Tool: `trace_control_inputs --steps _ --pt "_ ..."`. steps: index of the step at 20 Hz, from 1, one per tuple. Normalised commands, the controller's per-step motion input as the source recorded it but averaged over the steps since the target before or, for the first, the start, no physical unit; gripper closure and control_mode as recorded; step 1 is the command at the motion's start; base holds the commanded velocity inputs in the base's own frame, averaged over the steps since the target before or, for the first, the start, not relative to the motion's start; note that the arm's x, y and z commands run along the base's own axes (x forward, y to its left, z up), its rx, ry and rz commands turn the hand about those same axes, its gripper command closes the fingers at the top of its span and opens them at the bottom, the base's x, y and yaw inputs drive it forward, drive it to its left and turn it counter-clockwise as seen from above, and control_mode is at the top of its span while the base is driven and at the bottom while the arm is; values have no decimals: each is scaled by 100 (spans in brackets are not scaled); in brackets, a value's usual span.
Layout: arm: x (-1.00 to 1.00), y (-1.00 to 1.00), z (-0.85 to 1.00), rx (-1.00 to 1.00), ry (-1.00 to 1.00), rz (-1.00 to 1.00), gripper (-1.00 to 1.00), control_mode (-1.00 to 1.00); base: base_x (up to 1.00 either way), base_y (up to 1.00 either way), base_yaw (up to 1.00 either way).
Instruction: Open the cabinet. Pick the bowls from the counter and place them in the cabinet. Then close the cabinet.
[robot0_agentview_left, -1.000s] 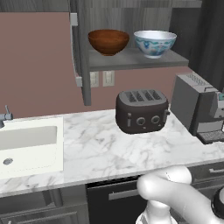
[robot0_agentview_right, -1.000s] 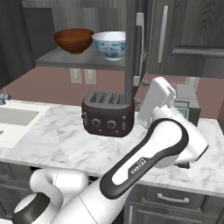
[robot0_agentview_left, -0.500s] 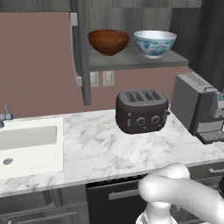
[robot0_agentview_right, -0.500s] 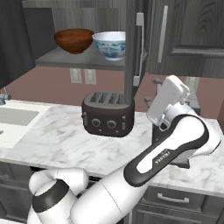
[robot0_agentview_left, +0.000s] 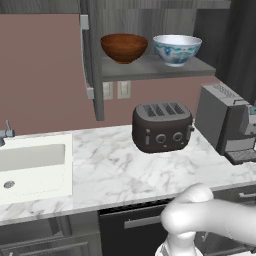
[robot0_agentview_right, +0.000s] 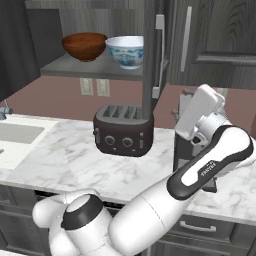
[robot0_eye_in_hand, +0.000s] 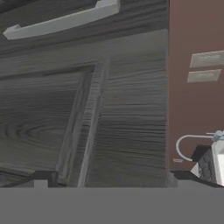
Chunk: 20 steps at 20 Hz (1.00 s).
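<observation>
Both bowls, the glossy reddish-brown wooden one (robot0_agentview_left: 124, 47) and the white, blue-patterned one (robot0_agentview_left: 176, 49), sit upper centre on the dark grey cabinet's shelf (robot0_agentview_left: 155, 69). The open door (robot0_eye_in_hand: 83, 113) is stiff; I'd push its panel or take the silver bar handle (robot0_eye_in_hand: 61, 21). My gripper's (robot0_eye_in_hand: 109, 181) opening I cannot tell. The dark toaster (robot0_agentview_right: 123, 131) stands below.

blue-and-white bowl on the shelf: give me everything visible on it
The round bowl with a white inside and pale blue patterned outside stands upright on the grey inner shelf of the open dark grey wood-grain cabinet, to the right of the glossy reddish-brown wooden bowl, apart from it. It looks glazed, has a narrow foot and appears empty. Nothing but the shelf touches it.
</observation>
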Motion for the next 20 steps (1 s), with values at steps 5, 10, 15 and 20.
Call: trace_control_inputs --steps 5,10,15,20 --pt "29 0 -9 0 -2 8 -100 -100 0 0 0" --pt "30 0 -3 0 -5 8 -100 -100 0 0 0" --pt "38 0 -5 0 -3 7 -100 -100 0 0 0" --pt "45 12 -5 -2 0 5 -100 -100 0 0 0"
